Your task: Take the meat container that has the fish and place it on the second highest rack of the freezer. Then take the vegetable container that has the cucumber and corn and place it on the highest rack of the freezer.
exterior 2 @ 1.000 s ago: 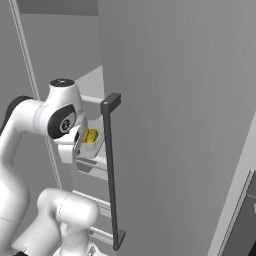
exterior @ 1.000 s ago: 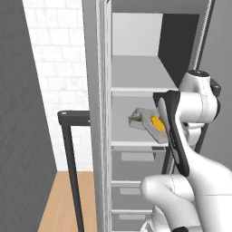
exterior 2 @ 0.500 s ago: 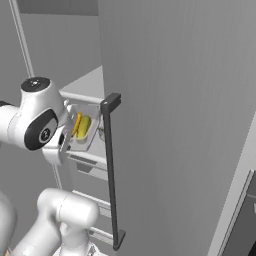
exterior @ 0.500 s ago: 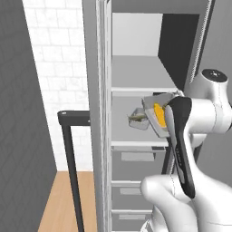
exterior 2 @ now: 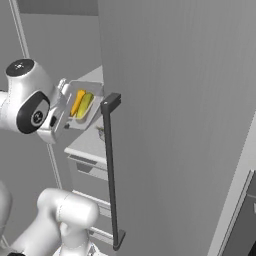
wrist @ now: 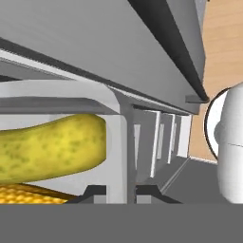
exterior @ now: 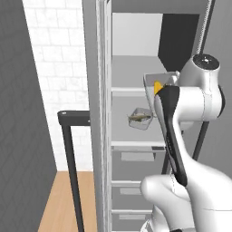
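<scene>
The vegetable container [exterior 2: 82, 105] is a clear tub holding a green cucumber [wrist: 47, 147] and yellow corn [wrist: 28, 193]. It hangs tilted in the air at the level of the highest rack [exterior: 129, 90]. My gripper [wrist: 121, 194] is shut on the tub's side wall [wrist: 122, 142]. In the left base view the tub [exterior: 156, 84] peeks out from behind my arm. The meat container [exterior: 139, 118] with the fish rests on the second highest rack [exterior: 131, 143], apart from the gripper.
The open freezer door with its tall dark handle [exterior 2: 111, 170] stands to the right of the arm. Closed drawers [exterior: 136, 186] sit below the racks. A second dark bar handle [exterior: 72, 172] stands left, over wood floor [exterior: 59, 199].
My arm has lifted the vegetable container from the height of the second rack up to the highest rack. The fish container has stayed where it was.
</scene>
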